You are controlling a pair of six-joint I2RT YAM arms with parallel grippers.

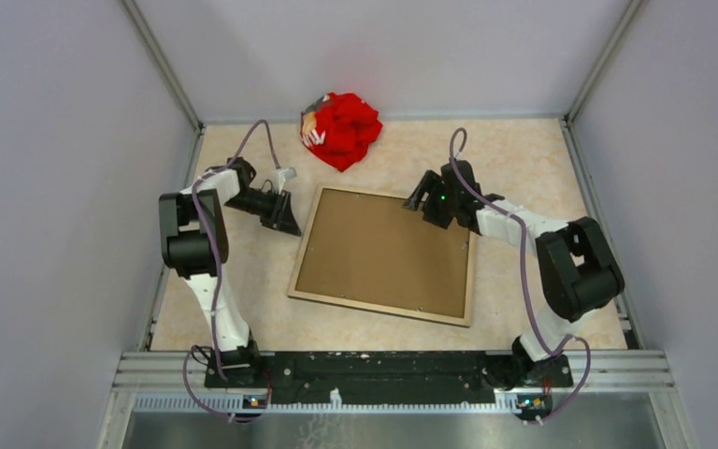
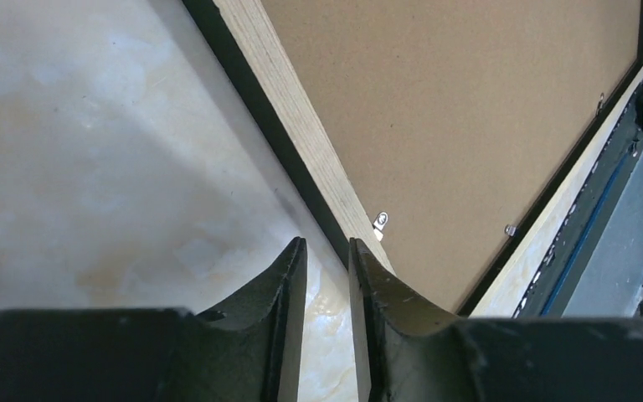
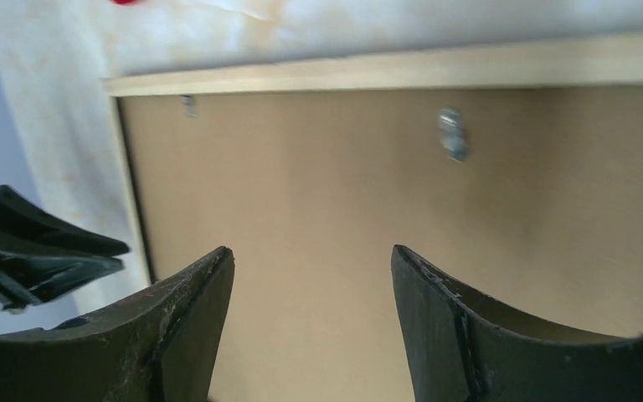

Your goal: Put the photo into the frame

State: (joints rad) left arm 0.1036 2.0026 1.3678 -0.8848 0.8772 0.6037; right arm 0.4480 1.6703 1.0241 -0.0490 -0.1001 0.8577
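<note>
We judge the seating step to be nearly done. The frame (image 1: 304,257) lies face down on the table (image 1: 524,168), with the photo (image 1: 383,253) inside its light wood rails, brown board back up. What seems left is pressing the board flat and securing it under the small metal tabs (image 2: 381,220). That calls for a fine fingertip push at the edge, not a grasp. The left gripper (image 2: 326,243) has its jaws only narrowly parted, with nothing between them but bare table. The frame's rail runs just ahead of the tips and off to one side, and we cannot tell whether a tip touches it. The right gripper (image 3: 311,251) has its jaws spread wide and empty, hovering over the board near a corner. The photo's back lies directly below and ahead of them, and another tab (image 3: 450,134) sits just beyond.
</note>
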